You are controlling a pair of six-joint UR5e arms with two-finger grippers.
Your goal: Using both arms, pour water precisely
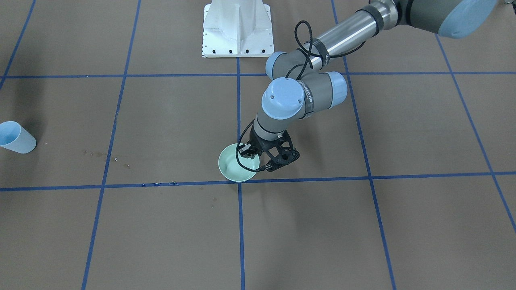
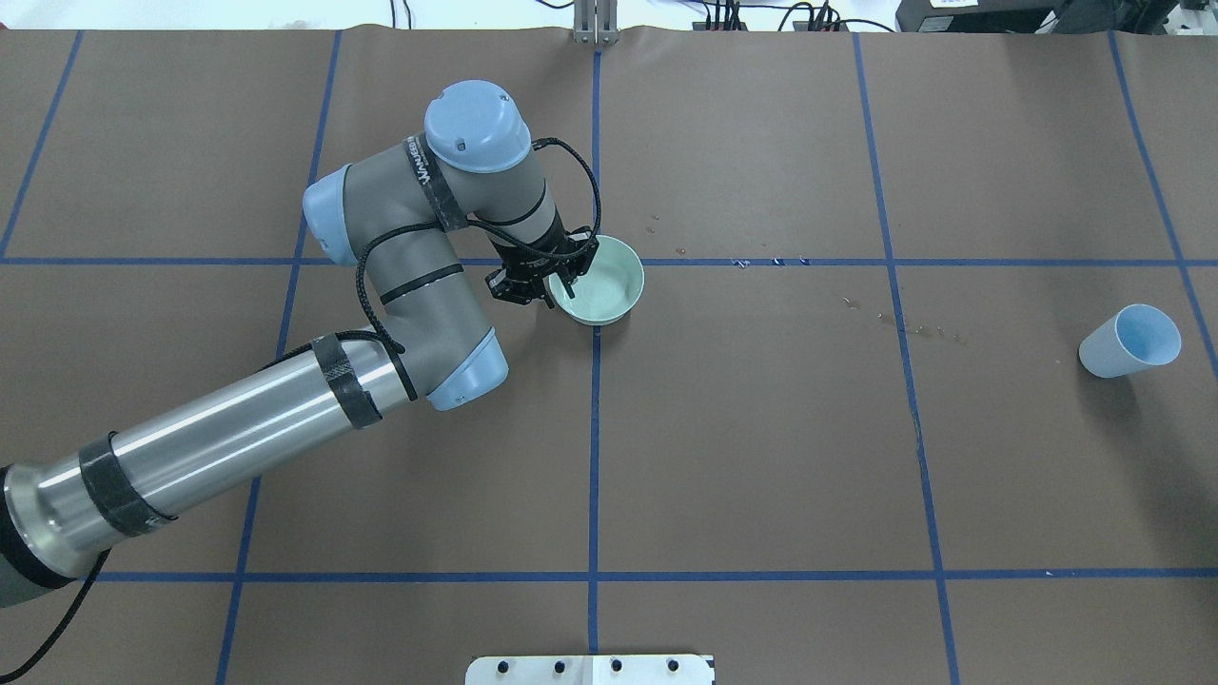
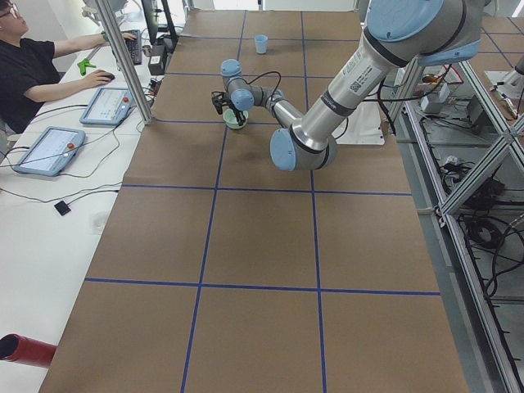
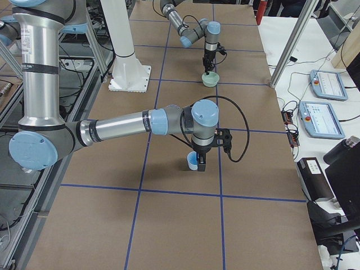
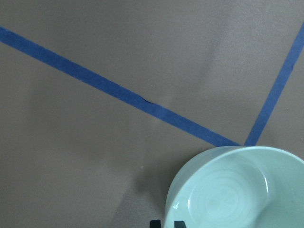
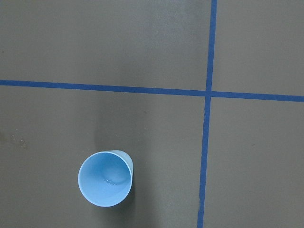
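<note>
Brown counter (image 2: 761, 457) gridded with blue tape (image 2: 594, 457), seen from the robot's side outward. At the robot-side edge stands the white pedestal (image 2: 590, 669). The left arm (image 2: 238, 438) enters over the counter's left end and bends toward the middle.

Near the right end, about midway between the long edges, a light blue cup (image 2: 1104, 357) stands upright. Only the view from the right end shows the right arm (image 4: 118, 126). There the right hand (image 4: 199, 163) hangs just beside the cup, and whether it is spread or pressed together cannot be told.

At the counter's middle, on a tape crossing, sits a mint-green bowl (image 2: 623, 269). The left hand (image 2: 566, 279) points down at the rim on the side facing the left end. Its fingertips (image 5: 155, 223) lie close together astride the rim, letting go of it.

The water (image 5: 213, 199) shows only as faint rings and a glint inside the bowl. Small wet drops (image 2: 918, 329) dot the counter between bowl and cup.

Beyond the far edge a person (image 3: 29, 70) sits at a white desk.
</note>
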